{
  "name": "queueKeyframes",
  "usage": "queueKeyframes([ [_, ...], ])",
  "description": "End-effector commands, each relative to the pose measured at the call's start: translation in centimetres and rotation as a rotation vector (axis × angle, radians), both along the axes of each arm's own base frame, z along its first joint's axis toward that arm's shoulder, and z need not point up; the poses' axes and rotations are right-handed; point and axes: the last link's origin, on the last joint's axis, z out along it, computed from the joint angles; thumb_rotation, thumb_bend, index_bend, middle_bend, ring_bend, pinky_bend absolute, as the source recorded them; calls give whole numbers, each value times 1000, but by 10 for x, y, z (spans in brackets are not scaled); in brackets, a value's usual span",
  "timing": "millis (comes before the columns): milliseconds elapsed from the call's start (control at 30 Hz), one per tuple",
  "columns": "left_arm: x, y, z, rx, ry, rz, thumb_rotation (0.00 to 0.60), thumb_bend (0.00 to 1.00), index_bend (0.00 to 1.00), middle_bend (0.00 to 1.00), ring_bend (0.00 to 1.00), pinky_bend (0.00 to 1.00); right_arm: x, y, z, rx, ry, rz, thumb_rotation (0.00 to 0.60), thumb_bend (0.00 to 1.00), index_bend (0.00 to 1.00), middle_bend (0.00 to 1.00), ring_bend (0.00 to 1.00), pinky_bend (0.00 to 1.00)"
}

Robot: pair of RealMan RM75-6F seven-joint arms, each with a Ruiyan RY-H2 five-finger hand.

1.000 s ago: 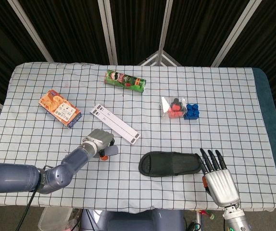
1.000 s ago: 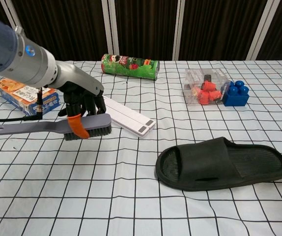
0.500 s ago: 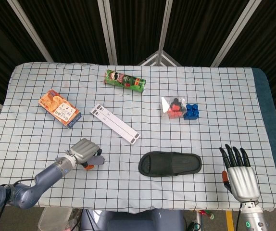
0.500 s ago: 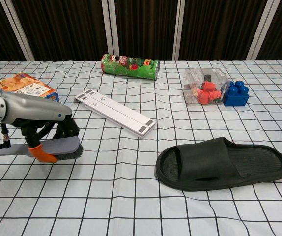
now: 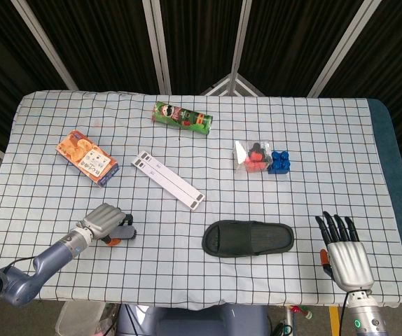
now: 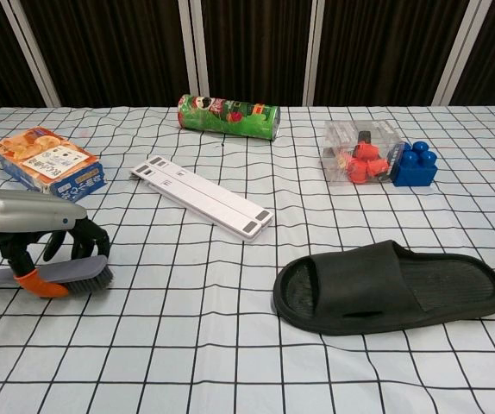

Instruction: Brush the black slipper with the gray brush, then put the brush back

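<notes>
Left hand [image 6: 36, 237] is low over the front-left of the table [image 5: 313, 203], forearm reaching in from the left edge, fingers curled down and around the gray brush [image 6: 53, 273], letting go of it. In the head view that hand [image 5: 103, 222] sits knuckles-up, with the brush head [image 5: 122, 232] poking out to its right. The brush lies flat on the checked cloth, long axis running roughly left to right, bristle end toward the table's middle and the handle trailing off to the left edge of the chest view. An orange fingertip [image 6: 38, 285] rests against the brush's front side.

Right hand [image 5: 344, 253] is at the front-right corner, palm away, dark fingers spread and pointing toward the back of the table, nothing in it.

The black slipper [image 6: 390, 286] rests sole-down near the front centre, well apart from both hands. Its long axis also runs left to right; in the chest view the open heel end is on the right and the strap covers the middle.
</notes>
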Motion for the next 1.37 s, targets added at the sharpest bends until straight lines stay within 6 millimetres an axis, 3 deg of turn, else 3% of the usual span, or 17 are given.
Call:
queueKeyframes([
  [33,1,1,-1,5,-8,-5,600,175,104,278,240,382,0,0,0,2,1,-1,600,624,0,0,0,0],
  [100,3,0,-1,7,-19,-6,600,111,14,146,145,315,0,-1,0,3,1,-1,600,624,0,0,0,0],
  [200,5,-1,1,12,-41,2,600,83,0,18,41,239,1,-1,0,4,-1,1,600,624,0,0,0,0],
  [433,15,-3,16,25,-152,51,600,54,0,0,0,154,1,1,2,-8,-10,6,600,624,0,0,0,0],
  [600,19,-15,57,133,-251,-7,600,51,0,0,0,110,-3,6,15,-55,-26,9,600,625,0,0,0,0],
  [733,-6,-50,100,340,-303,-83,600,50,0,0,0,22,-11,10,30,-92,-49,26,600,594,0,0,0,0],
  [800,-33,-83,119,479,-283,-75,600,48,0,0,0,1,-19,15,39,-100,-67,10,600,552,0,0,0,0],
  [933,-64,-134,138,683,-304,-38,600,47,0,0,0,0,-30,19,54,-114,-106,-37,600,524,0,0,0,0],
  [1000,-73,-149,141,715,-311,-39,600,47,0,0,0,0,-33,20,58,-114,-118,-53,600,524,0,0,0,0],
  [1167,-90,-162,145,682,-262,-18,600,47,0,0,0,0,-34,24,64,-93,-116,-59,600,524,0,0,0,0],
  [1367,-91,-157,144,670,-212,-19,600,47,0,0,0,0,-32,30,66,-100,-108,-57,600,524,0,0,0,0],
])
